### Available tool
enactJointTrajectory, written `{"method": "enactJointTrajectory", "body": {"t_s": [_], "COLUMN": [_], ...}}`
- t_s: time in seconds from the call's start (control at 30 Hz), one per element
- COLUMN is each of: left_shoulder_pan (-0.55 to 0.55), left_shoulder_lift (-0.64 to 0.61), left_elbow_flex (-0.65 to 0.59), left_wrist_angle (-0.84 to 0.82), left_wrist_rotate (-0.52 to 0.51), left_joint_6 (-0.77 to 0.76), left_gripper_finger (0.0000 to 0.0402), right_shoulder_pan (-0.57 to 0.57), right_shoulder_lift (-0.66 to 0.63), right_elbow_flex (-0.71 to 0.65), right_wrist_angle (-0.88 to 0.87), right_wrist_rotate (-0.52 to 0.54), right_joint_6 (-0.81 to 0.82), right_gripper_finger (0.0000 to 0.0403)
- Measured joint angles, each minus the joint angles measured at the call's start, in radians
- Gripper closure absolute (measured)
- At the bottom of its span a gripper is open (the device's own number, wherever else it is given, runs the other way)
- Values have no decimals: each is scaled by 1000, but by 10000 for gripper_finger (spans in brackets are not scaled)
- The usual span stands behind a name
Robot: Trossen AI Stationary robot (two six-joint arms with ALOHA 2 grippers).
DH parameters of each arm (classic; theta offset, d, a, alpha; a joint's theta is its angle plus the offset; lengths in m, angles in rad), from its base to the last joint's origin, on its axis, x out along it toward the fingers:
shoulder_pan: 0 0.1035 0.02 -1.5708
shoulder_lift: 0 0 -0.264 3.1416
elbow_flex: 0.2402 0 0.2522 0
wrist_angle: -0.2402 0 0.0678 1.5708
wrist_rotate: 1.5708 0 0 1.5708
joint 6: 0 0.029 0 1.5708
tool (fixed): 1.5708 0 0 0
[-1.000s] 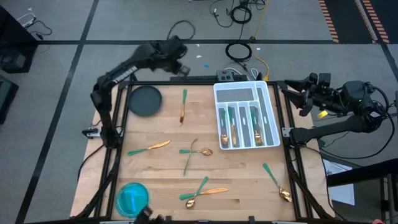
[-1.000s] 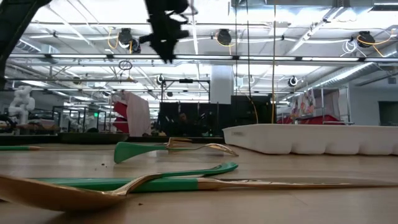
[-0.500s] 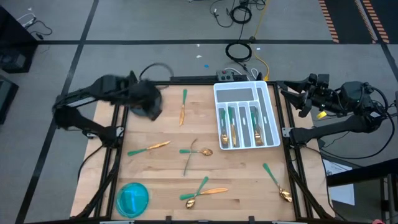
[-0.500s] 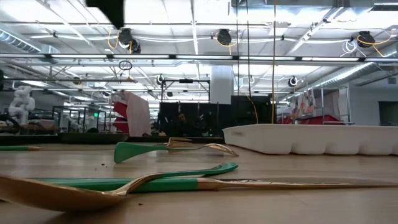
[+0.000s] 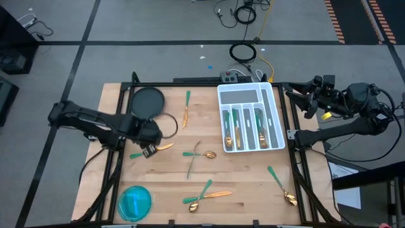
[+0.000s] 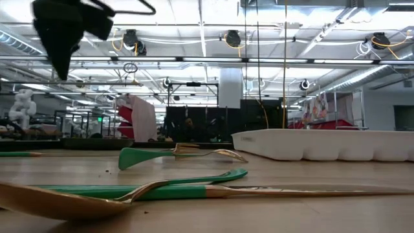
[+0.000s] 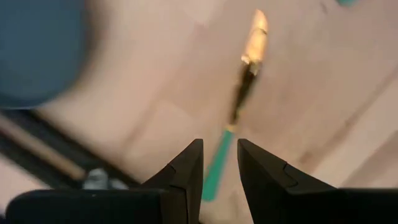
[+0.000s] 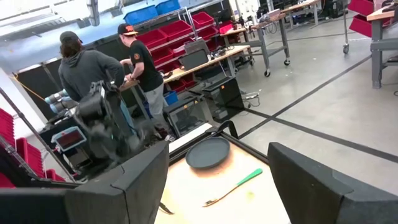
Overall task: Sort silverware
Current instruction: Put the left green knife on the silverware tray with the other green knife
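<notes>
At the table's left edge the left gripper (image 5: 150, 151) is held low over the wood, above the teal handle end of a knife (image 5: 154, 149) that lies flat there. In the left wrist view the two dark fingers (image 7: 186, 171) are seen with a narrow gap between them — parted, with nothing clasped — and the knife (image 7: 239, 106) is seen running away beyond their tips. Just behind the gripper a dark round plate (image 5: 147, 102) is set at the far left corner, and a blue round bowl (image 5: 135, 202) is placed at the near left corner.

Further right, a knife (image 5: 186, 108) is laid alone near the far edge. At mid-table a spoon and a fork (image 5: 197, 156) are crossed over one another, and nearer the front a second crossed pair (image 5: 206, 195) is found. The white compartment tray (image 5: 274, 114) is stood at the far right, with several gold-and-teal pieces (image 5: 243, 128) already lying lengthwise in its slots. One spoon (image 5: 281, 187) is left by itself near the front right.

The right gripper (image 5: 299, 99) is kept off the table's right edge — its fingers (image 8: 314, 180) are spread wide and empty. Two people are seen in the room beyond.
</notes>
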Motion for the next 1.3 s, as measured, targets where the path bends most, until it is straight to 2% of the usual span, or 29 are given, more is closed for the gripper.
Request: {"method": "enactJointTrajectory", "body": {"t_s": [0.17,0.3,0.67,0.9,1.0,1.3], "left_shoulder_pan": [-58,-97,-230,-231,-226,-179], "left_shoulder_lift": [-2,-2,-2,-2,-2,-2], "left_elbow_flex": [-149,-229,-261,-354,-384,-388], "left_wrist_angle": [145,242,234,327,325,367], "left_wrist_rotate": [30,102,127,124,84,27], "left_joint_6": [26,52,232,184,135,136], "left_gripper_finger": [294,294,294,294,294,294], "right_shoulder_pan": [0,0,0,0,0,0], "right_shoulder_lift": [0,0,0,0,0,0], "right_elbow_flex": [0,0,0,0,0,0], "right_wrist_angle": [0,0,0,-1,-1,-2], "right_wrist_rotate": [0,1,26,26,24,22], "right_joint_6": [2,2,0,-23,-28,-45], "right_gripper_finger": [135,135,135,135,135,135]}}
